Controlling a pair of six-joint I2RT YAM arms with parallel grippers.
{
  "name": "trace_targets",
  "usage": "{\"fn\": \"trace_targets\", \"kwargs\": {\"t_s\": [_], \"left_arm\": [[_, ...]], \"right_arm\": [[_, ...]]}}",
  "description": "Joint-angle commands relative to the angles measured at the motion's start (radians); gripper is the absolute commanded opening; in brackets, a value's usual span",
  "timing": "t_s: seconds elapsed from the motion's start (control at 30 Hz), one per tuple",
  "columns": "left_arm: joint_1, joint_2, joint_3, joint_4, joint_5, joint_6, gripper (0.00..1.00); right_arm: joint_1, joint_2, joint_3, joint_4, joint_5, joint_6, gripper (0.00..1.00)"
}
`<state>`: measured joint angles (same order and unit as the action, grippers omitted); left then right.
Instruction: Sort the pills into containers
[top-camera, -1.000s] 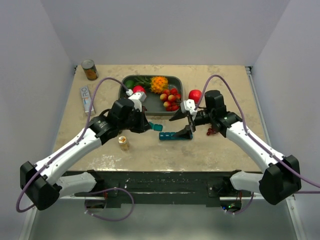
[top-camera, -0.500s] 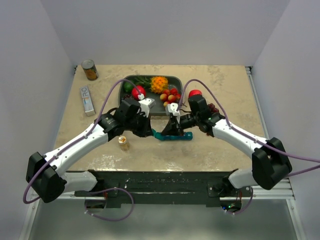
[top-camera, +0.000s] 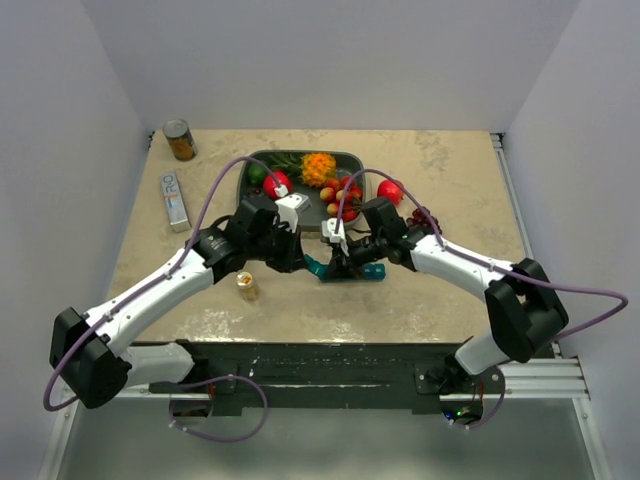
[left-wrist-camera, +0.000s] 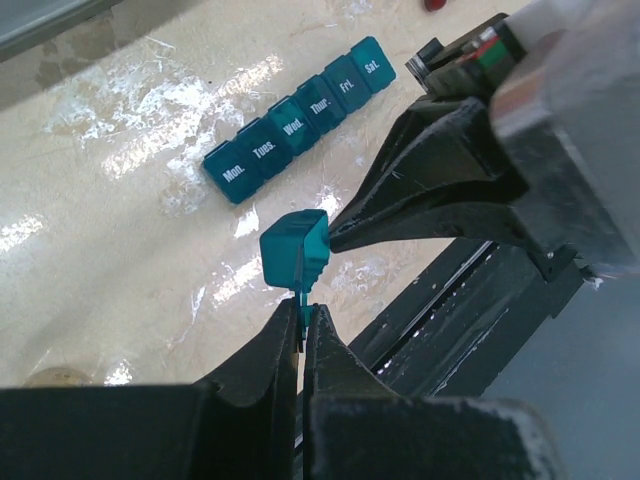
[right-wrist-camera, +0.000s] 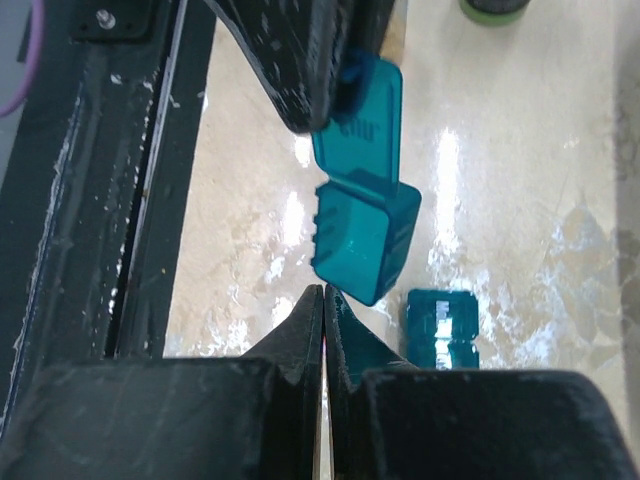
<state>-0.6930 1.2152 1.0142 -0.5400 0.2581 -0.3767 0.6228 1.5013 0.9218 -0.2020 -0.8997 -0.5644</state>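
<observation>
- L gripper (left-wrist-camera: 301, 318): clenched on the open lid of a single teal cell (left-wrist-camera: 292, 248), which is held up off the table (top-camera: 450, 290) at centre front.
- R gripper (right-wrist-camera: 324, 292): tips pressed together w/ nothing seen btwn them. They sit at the cell's lower edge; touching or just short, can't tell.
- Six-cell strip (left-wrist-camera: 300, 125): lids marked Mon. to Sat., all closed. It lies flat on the table just beside both grippers.
- Small amber bottle (top-camera: 246, 285): upright, near the L arm.
- Grey tray (top-camera: 345, 153) w/ fruit: behind the grippers.
</observation>
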Motion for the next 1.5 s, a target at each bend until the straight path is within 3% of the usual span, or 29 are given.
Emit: {"fn": "trace_targets", "kwargs": {"t_s": [0.0,0.1,0.13,0.23,0.3,0.43,0.73,0.83,0.87,1.0,1.3,1.47], "left_arm": [[0.004,-0.005,-0.009,0.026,0.026,0.045,0.00],[0.006,0.036,-0.029,0.006,0.026,0.091,0.00],[0.004,0.059,-0.035,0.000,0.026,0.122,0.00],[0.006,0.113,-0.061,0.006,0.059,0.195,0.00],[0.006,0.136,-0.091,0.032,0.153,0.240,0.00],[0.004,0.226,-0.094,0.080,0.269,0.338,0.00],[0.009,0.360,-0.049,0.110,0.267,0.429,0.02],[0.016,0.382,-0.036,0.118,0.254,0.427,0.13],[0.020,0.383,-0.032,0.120,0.248,0.423,0.24],[0.032,0.365,-0.028,0.120,0.202,0.407,0.45],[0.041,0.287,-0.022,0.117,0.181,0.384,0.56],[0.041,0.230,-0.005,0.110,0.207,0.351,0.58]], "right_arm": [[0.002,0.005,0.060,-0.037,0.007,-0.041,0.00],[-0.014,-0.021,0.100,-0.124,-0.138,-0.127,0.00],[-0.041,-0.039,0.118,-0.230,-0.169,-0.170,0.00],[-0.131,-0.079,0.167,-0.374,-0.235,-0.307,0.11],[-0.161,-0.105,0.154,-0.372,-0.231,-0.318,0.18],[-0.204,-0.141,0.134,-0.340,-0.229,-0.295,0.22],[-0.210,-0.127,0.120,-0.324,-0.223,-0.290,0.28],[-0.210,-0.130,0.114,-0.318,-0.220,-0.287,0.30],[-0.210,-0.128,0.111,-0.317,-0.220,-0.287,0.30],[-0.210,-0.124,0.111,-0.316,-0.217,-0.287,0.31],[-0.210,-0.124,0.109,-0.318,-0.208,-0.290,0.33],[-0.206,-0.118,0.100,-0.379,-0.229,-0.371,0.37]]}}
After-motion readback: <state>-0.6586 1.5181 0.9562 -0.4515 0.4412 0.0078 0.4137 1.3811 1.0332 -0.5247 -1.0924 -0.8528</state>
